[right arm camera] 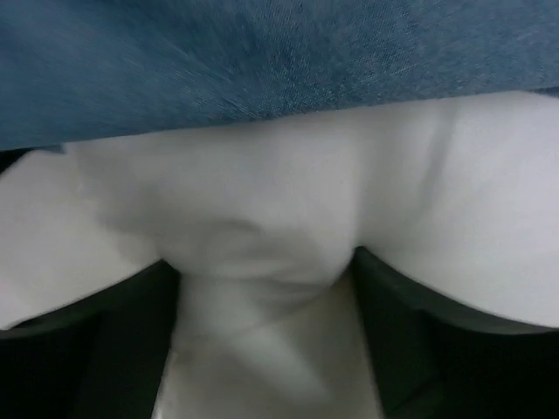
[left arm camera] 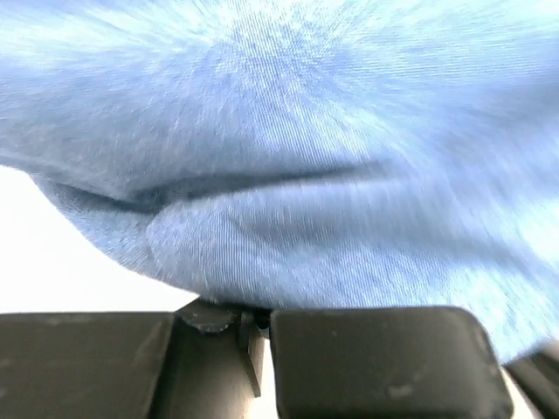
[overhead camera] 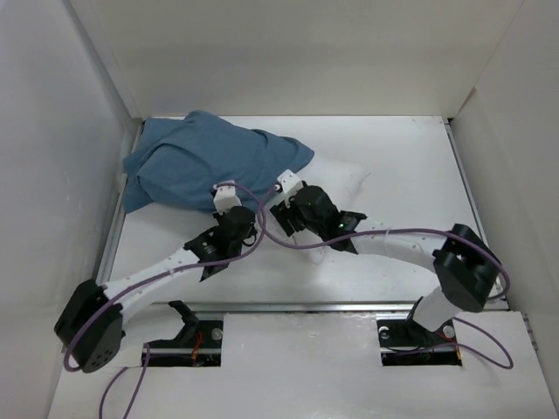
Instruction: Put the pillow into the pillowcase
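Left claw [overhead camera: 226, 199]: sits at the near edge of the pillowcase [overhead camera: 205, 157], left of desk centre. In the left wrist view its two black fingers [left arm camera: 384, 358] stand almost together with only a thin slit between them. A rounded fold of the pillowcase [left arm camera: 306, 131] comes down onto the tips. Reads as closed on that fold, though the contact point itself is hidden behind the finger blocks. Right claw [overhead camera: 288, 187]: just beside the left claw, to its right, where the blue cloth ends and the pillow [overhead camera: 342, 179] shows. In the right wrist view the jaws are partway apart, and the gap is filled by a bunched knob of white pillow [right arm camera: 262, 218] pinched between the dark fingers [right arm camera: 419, 349]. The pillowcase [right arm camera: 262, 61] lies across the top of the pillow just beyond the grip. Pillowcase: muted blue, thin cloth, fine weave visible close up, wrinkled and humped over bulk. It lies toward the far left corner of the desk [overhead camera: 410, 166], with one corner close to the left edge. Pillow: smooth white fabric, soft and puffy, mostly under the blue cloth. One end pokes out to the right, near the middle of the desk and toward the far edge. Desk: flat, white, matte, boxed by plain white panels [overhead camera: 52, 131] on the left, far and right sides.
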